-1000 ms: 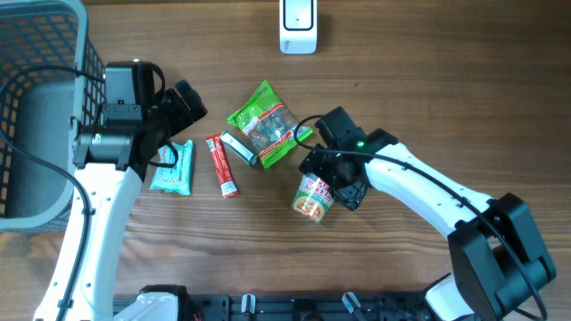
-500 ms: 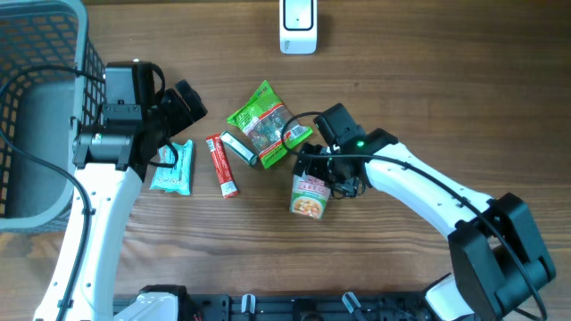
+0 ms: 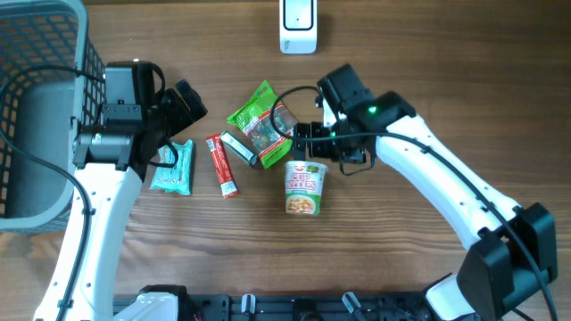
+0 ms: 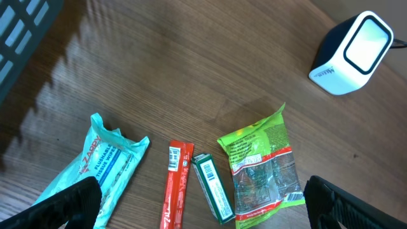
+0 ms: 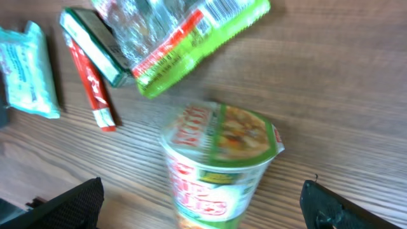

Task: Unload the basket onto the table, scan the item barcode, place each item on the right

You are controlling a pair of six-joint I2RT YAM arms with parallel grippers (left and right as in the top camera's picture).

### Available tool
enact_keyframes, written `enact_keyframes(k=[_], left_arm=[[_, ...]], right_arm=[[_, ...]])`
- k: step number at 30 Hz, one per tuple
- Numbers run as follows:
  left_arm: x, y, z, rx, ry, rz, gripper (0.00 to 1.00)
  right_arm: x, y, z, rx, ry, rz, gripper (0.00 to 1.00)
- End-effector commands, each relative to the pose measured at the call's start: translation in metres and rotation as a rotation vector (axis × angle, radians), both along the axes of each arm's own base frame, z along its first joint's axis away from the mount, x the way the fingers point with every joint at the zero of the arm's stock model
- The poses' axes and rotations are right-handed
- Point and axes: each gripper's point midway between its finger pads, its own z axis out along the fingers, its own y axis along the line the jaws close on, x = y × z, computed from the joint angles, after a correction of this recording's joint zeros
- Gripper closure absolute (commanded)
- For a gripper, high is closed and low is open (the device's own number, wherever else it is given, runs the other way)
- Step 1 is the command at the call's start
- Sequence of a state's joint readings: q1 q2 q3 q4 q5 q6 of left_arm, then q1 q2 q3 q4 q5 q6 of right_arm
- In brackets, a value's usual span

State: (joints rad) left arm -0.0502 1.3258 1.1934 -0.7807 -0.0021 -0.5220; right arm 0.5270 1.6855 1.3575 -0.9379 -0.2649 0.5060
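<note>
A cup of noodles (image 3: 303, 188) with a green and red label appears to lie on its side on the table, its lid end toward the far side. My right gripper (image 3: 326, 150) hovers just beyond it, open and holding nothing. In the right wrist view the cup (image 5: 219, 166) sits below and between the spread fingers (image 5: 67, 205), apart from them. The white barcode scanner (image 3: 297, 24) stands at the far edge and also shows in the left wrist view as the scanner (image 4: 351, 54). My left gripper (image 3: 178, 129) is open above the blue packet (image 3: 172, 167).
A green snack bag (image 3: 264, 122), a small green box (image 3: 238, 149) and a red stick pack (image 3: 223, 166) lie between the arms. A grey mesh basket (image 3: 36, 107) fills the left edge. Bare wood lies in front of the cup.
My right gripper has moved up from the noodle cup and drawn back toward the far side. The cup still rests on the table. The left arm has not moved.
</note>
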Motion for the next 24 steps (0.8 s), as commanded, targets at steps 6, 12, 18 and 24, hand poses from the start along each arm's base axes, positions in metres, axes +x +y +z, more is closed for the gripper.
enact_keyframes(k=[6, 12, 18, 24], left_arm=[[0.002, 0.000, 0.005, -0.010, -0.015, 0.007, 0.00], [0.002, 0.000, 0.005, -0.010, -0.015, 0.007, 0.00], [0.002, 0.000, 0.005, -0.010, -0.015, 0.007, 0.00], [0.002, 0.000, 0.005, -0.010, -0.015, 0.007, 0.00]], right_arm=[[-0.012, -0.009, -0.001, -0.076, 0.082, -0.115, 0.00], [-0.037, -0.010, -0.028, -0.193, 0.115, -0.203, 0.00], [-0.053, -0.005, -0.055, -0.292, 0.059, -0.255, 0.00], [-0.050, 0.006, -0.068, -0.311, 0.027, -0.261, 0.00]])
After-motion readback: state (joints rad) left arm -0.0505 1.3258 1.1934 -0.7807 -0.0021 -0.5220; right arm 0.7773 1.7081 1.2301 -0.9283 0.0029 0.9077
